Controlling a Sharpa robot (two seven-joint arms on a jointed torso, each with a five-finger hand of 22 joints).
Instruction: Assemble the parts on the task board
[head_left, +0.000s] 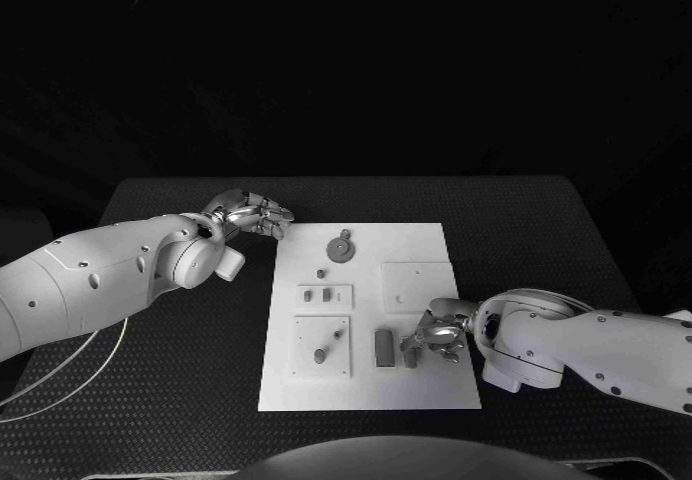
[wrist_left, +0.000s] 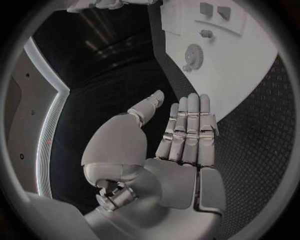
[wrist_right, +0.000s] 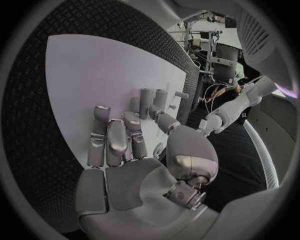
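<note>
The white task board (head_left: 418, 385) lies in the middle of the black table. On it I see a grey gear (head_left: 342, 247), a small plate with two pieces (head_left: 325, 294), a plate with a peg (head_left: 320, 354) and an upright grey block (head_left: 384, 347). My right hand (head_left: 437, 335) hovers low over the board's right side, its fingers spread and reaching toward the block; I see nothing in its palm (wrist_right: 125, 185). Whether the fingertips touch the block (wrist_right: 152, 99) I cannot tell. My left hand (head_left: 254, 214) is off the board's far left corner, fingers straight, empty (wrist_left: 181, 145). The gear (wrist_left: 192, 55) lies to the right of it.
A blank square plate (head_left: 418, 280) sits on the board's right half, just beyond my right hand. A small lone piece (head_left: 320, 272) lies below the gear. Bare black table (head_left: 548, 240) surrounds the board. Cables (head_left: 58, 370) hang under my left arm.
</note>
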